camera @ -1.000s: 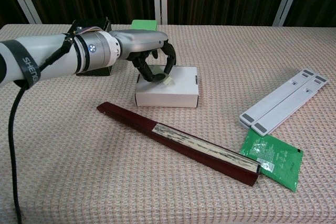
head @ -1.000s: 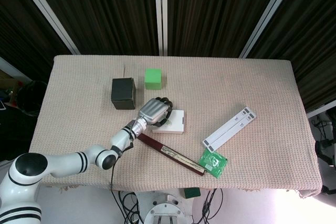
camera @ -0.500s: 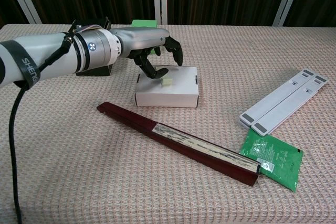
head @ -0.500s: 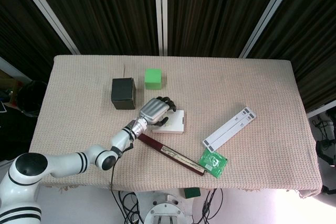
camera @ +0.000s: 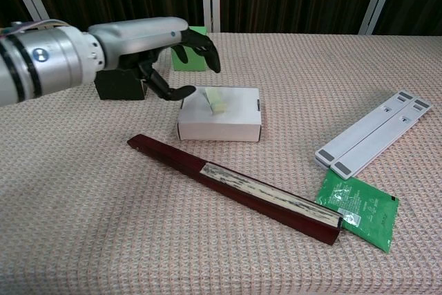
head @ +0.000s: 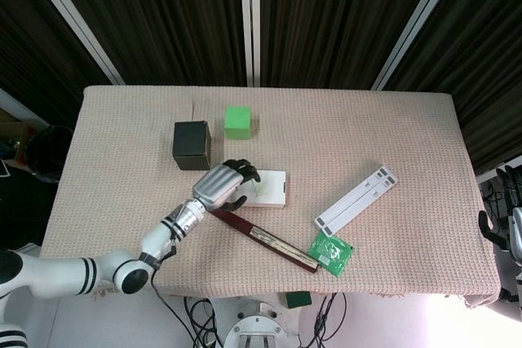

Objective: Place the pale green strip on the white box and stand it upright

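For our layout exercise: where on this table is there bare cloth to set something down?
Free: the far right stretch beyond the white folded stand, and the near left corner of the beige woven tablecloth. Crowded: around the white box, dark red closed fan and left hand.

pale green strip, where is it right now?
In the chest view the pale green strip sits on top of the white box, left of centre, just right of the left hand, which is not touching it.

Evenly and brightly lit from above; soft short shadows under objects on the desk. Sharp throughout, slight glare bottom right in head view. Dark curtains behind.
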Robot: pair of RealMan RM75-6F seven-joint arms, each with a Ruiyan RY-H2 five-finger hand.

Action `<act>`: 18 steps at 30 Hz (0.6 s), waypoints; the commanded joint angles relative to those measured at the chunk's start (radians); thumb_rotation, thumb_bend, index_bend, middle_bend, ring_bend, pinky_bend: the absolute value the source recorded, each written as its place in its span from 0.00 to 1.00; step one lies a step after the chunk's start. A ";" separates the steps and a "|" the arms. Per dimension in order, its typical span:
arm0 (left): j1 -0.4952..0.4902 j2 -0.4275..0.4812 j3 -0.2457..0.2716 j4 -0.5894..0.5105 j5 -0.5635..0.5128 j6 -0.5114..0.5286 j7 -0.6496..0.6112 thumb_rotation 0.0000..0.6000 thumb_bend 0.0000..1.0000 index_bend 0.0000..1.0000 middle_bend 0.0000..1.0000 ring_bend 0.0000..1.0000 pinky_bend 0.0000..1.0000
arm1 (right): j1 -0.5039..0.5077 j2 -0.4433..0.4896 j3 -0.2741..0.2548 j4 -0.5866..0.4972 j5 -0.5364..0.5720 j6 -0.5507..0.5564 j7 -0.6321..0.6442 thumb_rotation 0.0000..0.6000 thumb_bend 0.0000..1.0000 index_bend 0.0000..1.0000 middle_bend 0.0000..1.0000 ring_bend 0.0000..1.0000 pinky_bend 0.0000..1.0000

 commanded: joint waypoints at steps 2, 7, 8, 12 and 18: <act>0.214 0.144 0.150 -0.126 0.146 0.256 0.013 1.00 0.29 0.29 0.24 0.15 0.23 | 0.034 0.002 -0.004 -0.019 -0.062 0.006 -0.028 1.00 0.41 0.00 0.00 0.00 0.00; 0.362 0.199 0.233 -0.077 0.203 0.412 -0.004 1.00 0.19 0.29 0.24 0.15 0.23 | 0.108 0.028 -0.033 -0.061 -0.155 -0.073 -0.094 0.95 0.25 0.00 0.00 0.00 0.00; 0.393 0.206 0.236 -0.054 0.194 0.440 -0.020 1.00 0.16 0.29 0.24 0.15 0.23 | 0.134 0.043 -0.038 -0.084 -0.172 -0.109 -0.112 0.89 0.23 0.00 0.00 0.00 0.00; 0.479 0.228 0.225 0.021 0.153 0.505 -0.107 0.97 0.07 0.29 0.22 0.13 0.22 | 0.218 0.077 -0.035 -0.178 -0.208 -0.219 -0.233 0.54 0.24 0.00 0.03 0.00 0.00; 0.568 0.252 0.231 0.133 0.166 0.538 -0.270 0.79 0.02 0.24 0.18 0.09 0.18 | 0.360 0.077 -0.003 -0.340 -0.125 -0.452 -0.436 0.47 0.25 0.00 0.00 0.00 0.00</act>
